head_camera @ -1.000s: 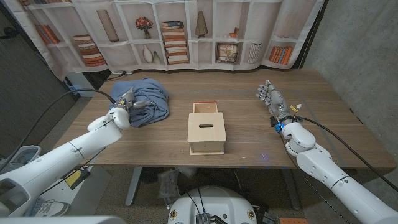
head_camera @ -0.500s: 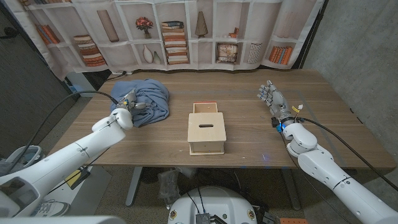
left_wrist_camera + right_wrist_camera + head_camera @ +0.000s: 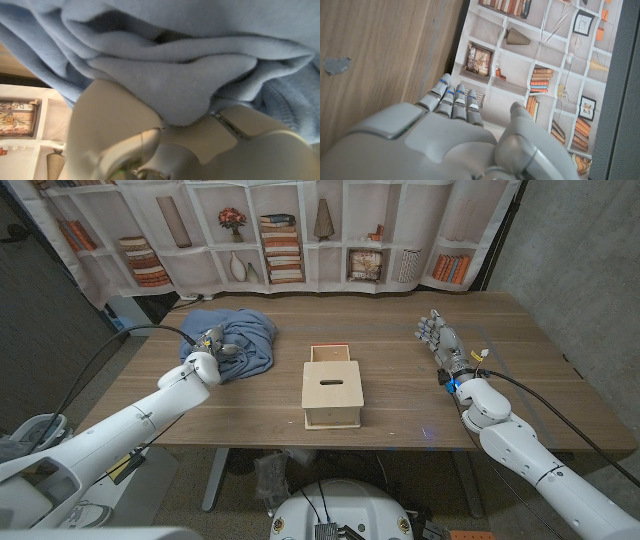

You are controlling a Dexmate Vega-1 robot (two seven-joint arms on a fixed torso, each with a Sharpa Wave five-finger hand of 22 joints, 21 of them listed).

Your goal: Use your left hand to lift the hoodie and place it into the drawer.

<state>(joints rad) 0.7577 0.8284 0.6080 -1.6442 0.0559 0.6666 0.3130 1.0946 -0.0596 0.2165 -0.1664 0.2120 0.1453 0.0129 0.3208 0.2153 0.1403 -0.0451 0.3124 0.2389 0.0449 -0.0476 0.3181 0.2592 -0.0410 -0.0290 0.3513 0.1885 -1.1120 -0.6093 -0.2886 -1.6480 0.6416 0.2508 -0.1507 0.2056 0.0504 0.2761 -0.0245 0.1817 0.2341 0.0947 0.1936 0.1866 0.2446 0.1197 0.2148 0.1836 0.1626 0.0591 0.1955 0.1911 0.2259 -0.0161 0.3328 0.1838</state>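
The blue hoodie (image 3: pixel 233 342) is bunched on the table under and around the left hand (image 3: pixel 210 342), whose fingers are closed into its folds, seemingly to secure a lift. The drawer (image 3: pixel 332 391) lies well right of it. The right hand (image 3: pixel 437 337) is held open, idle. Since earlier, the hoodie has shifted slightly to the right.

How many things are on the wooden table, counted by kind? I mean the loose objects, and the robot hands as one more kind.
Hoodie, blue, crumpled: 1
Wooden drawer box: 1
Robot hands: 2, the left hand on the hoodie and the right hand apart on the table's right side
Total: 4
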